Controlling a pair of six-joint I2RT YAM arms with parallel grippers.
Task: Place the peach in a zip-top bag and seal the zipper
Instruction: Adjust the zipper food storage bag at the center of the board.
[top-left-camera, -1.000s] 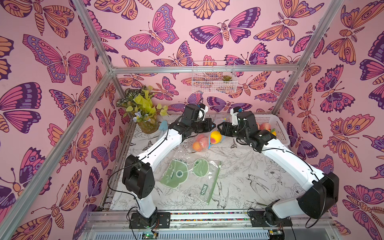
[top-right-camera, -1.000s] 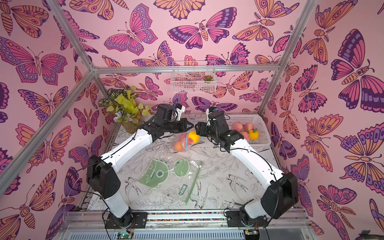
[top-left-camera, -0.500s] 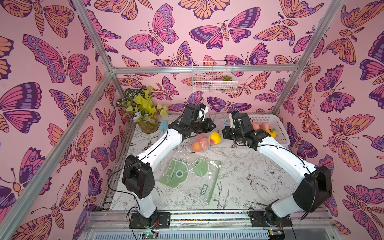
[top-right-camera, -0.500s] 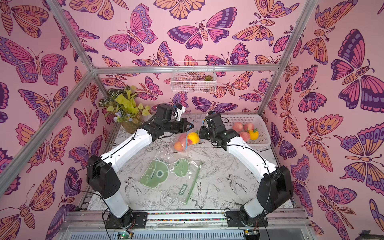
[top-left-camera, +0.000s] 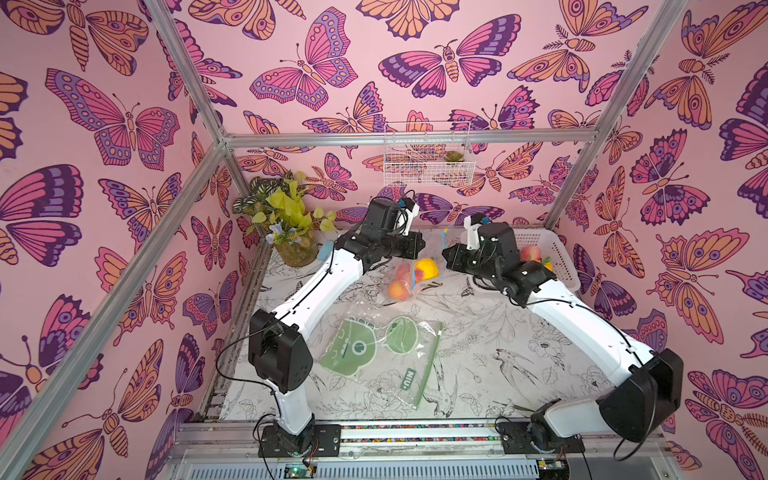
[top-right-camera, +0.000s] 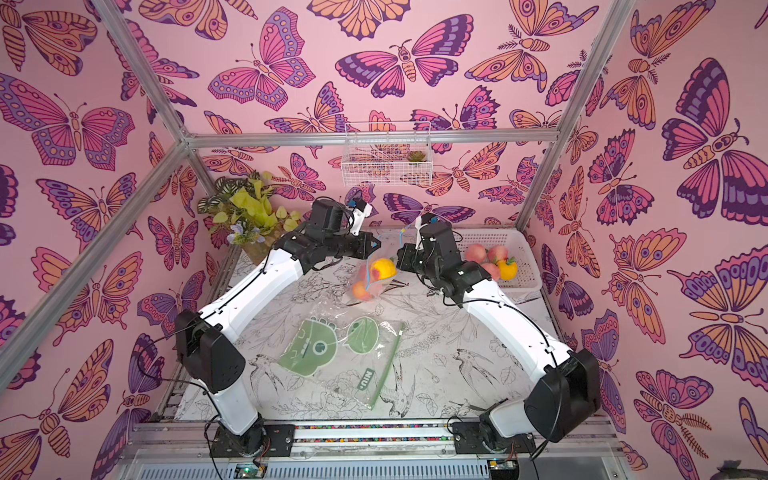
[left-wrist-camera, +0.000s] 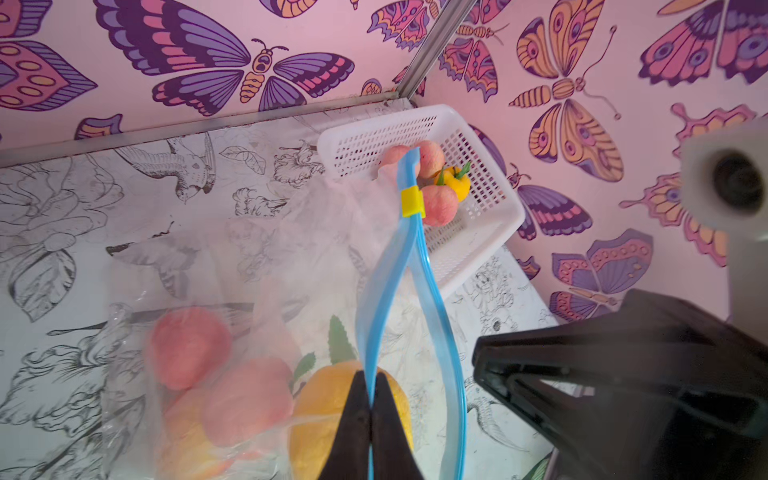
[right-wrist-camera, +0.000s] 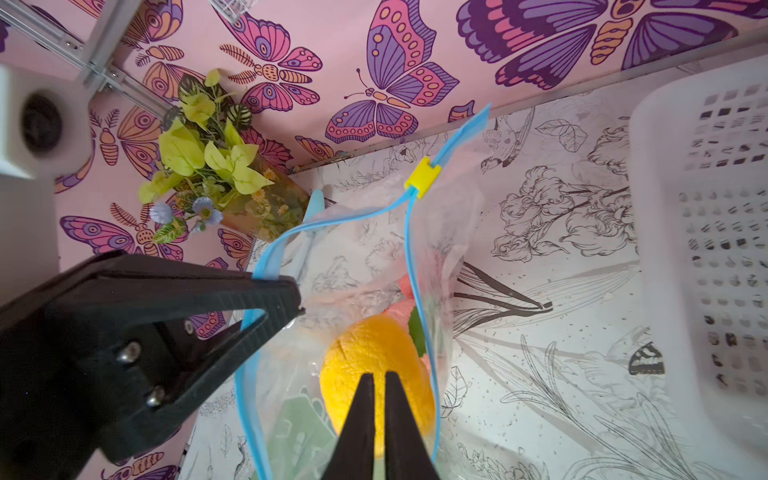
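Observation:
A clear zip-top bag (top-left-camera: 409, 280) hangs open at the back of the table, its two blue zipper strips (left-wrist-camera: 432, 299) spread apart below the yellow slider (left-wrist-camera: 412, 201). Inside lie pink peaches (left-wrist-camera: 189, 347) and a yellow fruit (right-wrist-camera: 365, 353). My left gripper (left-wrist-camera: 371, 376) is shut on one blue strip and holds the bag's mouth up (top-right-camera: 376, 245). Just above the mouth, over the yellow fruit, my right gripper (right-wrist-camera: 379, 376) is shut with nothing between its fingers (top-left-camera: 444, 254).
A white basket (top-left-camera: 559, 253) at the back right holds more peaches (top-right-camera: 476, 252) and a yellow fruit. A flat bag with green print (top-left-camera: 382, 353) lies mid-table. A potted plant (top-left-camera: 286, 220) stands back left. A wire basket (top-left-camera: 426, 153) hangs on the back wall.
The right gripper's jaws have closed from wide open, staying at the bag's mouth. The left gripper still holds the zipper strip in the same place.

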